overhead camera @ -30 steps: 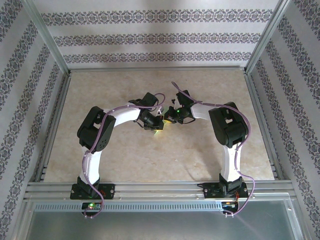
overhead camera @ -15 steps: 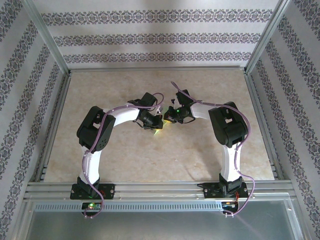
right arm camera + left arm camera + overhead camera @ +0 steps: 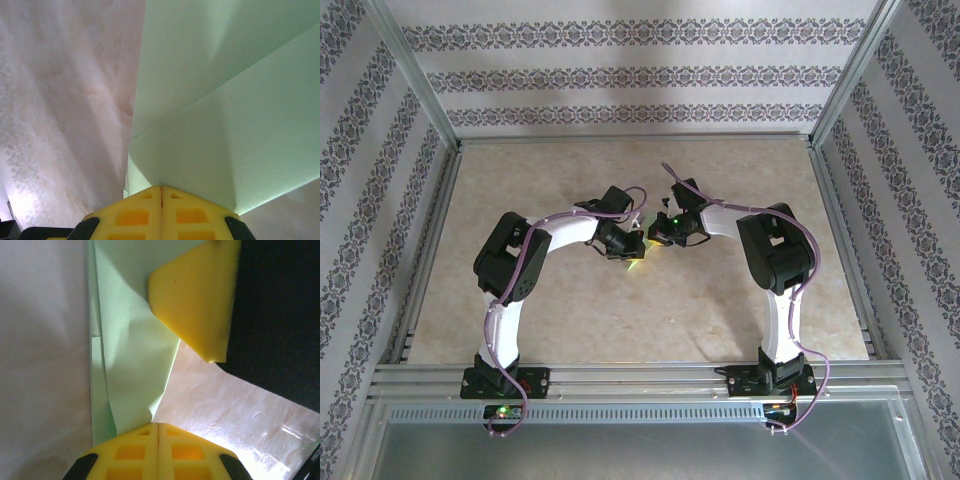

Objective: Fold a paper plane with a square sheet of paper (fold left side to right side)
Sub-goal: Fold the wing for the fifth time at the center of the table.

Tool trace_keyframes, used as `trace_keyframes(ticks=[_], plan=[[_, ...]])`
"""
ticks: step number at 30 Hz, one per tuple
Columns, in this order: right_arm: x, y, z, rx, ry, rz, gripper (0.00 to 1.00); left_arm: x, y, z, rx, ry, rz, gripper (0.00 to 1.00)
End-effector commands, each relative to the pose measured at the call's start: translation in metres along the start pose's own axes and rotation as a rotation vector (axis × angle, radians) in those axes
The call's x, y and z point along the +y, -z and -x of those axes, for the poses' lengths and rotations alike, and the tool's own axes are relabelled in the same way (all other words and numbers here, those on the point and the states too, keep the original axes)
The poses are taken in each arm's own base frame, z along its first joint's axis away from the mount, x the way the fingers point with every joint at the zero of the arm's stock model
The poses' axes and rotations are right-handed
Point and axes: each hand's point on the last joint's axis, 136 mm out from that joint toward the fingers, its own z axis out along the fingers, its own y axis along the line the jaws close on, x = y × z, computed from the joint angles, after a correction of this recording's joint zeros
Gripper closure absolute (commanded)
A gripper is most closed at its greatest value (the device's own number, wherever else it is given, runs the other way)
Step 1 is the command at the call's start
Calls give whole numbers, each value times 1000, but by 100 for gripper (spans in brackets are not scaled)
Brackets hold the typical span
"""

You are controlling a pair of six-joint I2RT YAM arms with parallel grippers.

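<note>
- Paper (image 3: 130, 355), light green and folded into overlapping layers, sits between my two end effectors near the middle of the counter (image 3: 570, 320).
- In the left wrist view the paper is a narrow strip with a long crease down its left side, tapering toward my left end effector (image 3: 158, 425).
- My left end effector is closed. Its yellow fingers meet in a thin seam, and the strip's lower tip runs right into them, so I am pinching it there.
- At the strip's far end, one yellow finger (image 3: 197, 295) of my other end effector lies against the upper right edge, with its black body behind.
- In the right wrist view the paper (image 3: 225, 125) spreads wide, with a fold line slanting up to the right and one layer lying over another.
- It comes down to the seam of my right end effector (image 3: 161, 187), which is closed on it too.
- The lower right edge there seems lifted off the counter (image 3: 65, 125), with shadow beneath it.
- From above, a small green sliver of the paper (image 3: 636, 262) peeks out under the wrists.
- My left end effector (image 3: 628, 250) and right end effector (image 3: 657, 238) meet nose to nose there, both arms arching inward from their bases at the near edge.
- The counter is pale marbled beige, and patterned walls (image 3: 620, 75) in a metal frame stand around it.
</note>
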Motion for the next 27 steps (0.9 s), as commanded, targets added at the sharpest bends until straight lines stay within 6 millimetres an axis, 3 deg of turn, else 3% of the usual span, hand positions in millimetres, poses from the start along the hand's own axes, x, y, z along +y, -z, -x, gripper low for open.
trace_keyframes(ticks=[1, 27], plan=[[-72, -23, -44, 125, -93, -235, 100, 15, -4, -1, 6, 25, 18, 99], [-82, -22, -47, 138, -100, -272, 100, 36, -9, -12, 21, 64, 40, 99]])
